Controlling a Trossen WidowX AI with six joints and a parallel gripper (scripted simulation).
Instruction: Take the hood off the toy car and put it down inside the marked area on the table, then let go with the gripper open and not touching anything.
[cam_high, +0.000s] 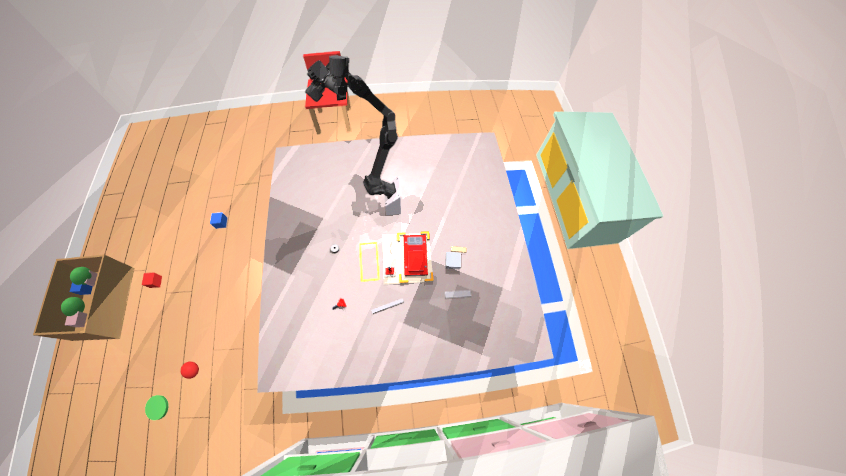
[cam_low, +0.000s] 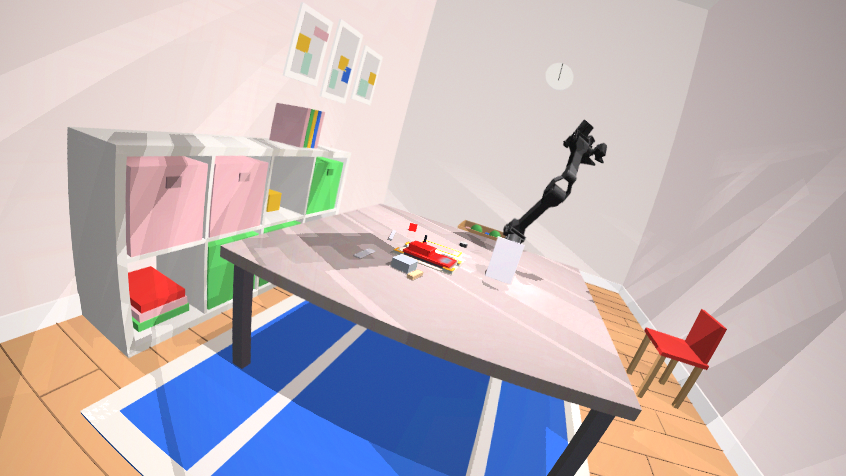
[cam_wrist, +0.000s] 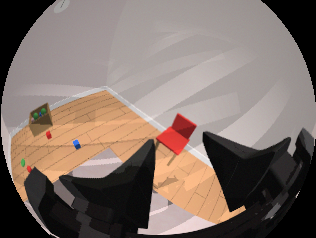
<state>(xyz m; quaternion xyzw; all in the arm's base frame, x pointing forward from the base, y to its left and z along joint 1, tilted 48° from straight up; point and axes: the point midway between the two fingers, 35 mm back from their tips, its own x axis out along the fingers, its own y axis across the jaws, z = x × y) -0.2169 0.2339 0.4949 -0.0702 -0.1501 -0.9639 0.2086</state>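
The red toy car (cam_high: 415, 260) (cam_low: 421, 248) sits between yellow corner marks on the table, with a grey patch toward one end. I cannot tell the hood apart from the car's red body. The marked area, a yellow outline (cam_high: 360, 261), lies beside the car and shows no red panel inside. My gripper (cam_high: 310, 80) (cam_low: 584, 142) (cam_wrist: 179, 140) is raised high, well away from the car. The wrist view shows its black fingers wide apart with nothing between them.
A grey block (cam_high: 453, 259) (cam_low: 404, 262) and a tan piece (cam_high: 458, 249) (cam_low: 414, 274) lie beside the car. A white upright panel (cam_low: 504, 260) stands by the arm's base. A red chair (cam_high: 325, 94) (cam_low: 680, 346) (cam_wrist: 174, 139) stands on the floor beyond the table.
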